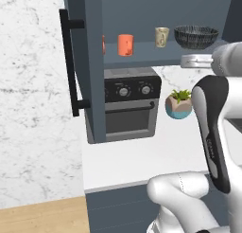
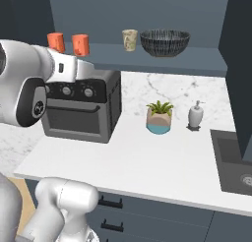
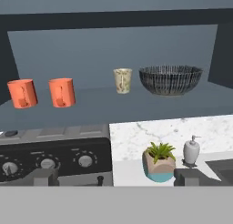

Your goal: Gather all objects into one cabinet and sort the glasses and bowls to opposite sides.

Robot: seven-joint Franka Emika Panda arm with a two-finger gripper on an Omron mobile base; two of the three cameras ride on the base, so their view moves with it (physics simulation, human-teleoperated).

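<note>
The slate-blue cabinet (image 1: pixel 90 85) stands open, its door swung out to the left with a black bar handle (image 1: pixel 70 61). On its shelf (image 3: pixel 113 107) two orange cups (image 3: pixel 22 93) (image 3: pixel 62 92) stand at the left. A beige patterned cup (image 3: pixel 123 80) sits in the middle, and the wide dark speckled bowl (image 3: pixel 170 79) is to its right. The same bowl (image 2: pixel 164 42) and beige cup (image 2: pixel 130 40) appear from the right base. My gripper (image 3: pixel 116 177) hangs open and empty in front of and below the shelf, apart from every cup. Its fingertips (image 3: pixel 45 176) stand wide apart.
A dark toaster oven (image 1: pixel 131 104) sits on the white counter (image 2: pixel 138 162) under the shelf's left part. Beside it are a teal-and-beige plant pot (image 2: pixel 159 119), a soap dispenser (image 2: pixel 196 115) and a sink (image 2: pixel 234 157) at the right.
</note>
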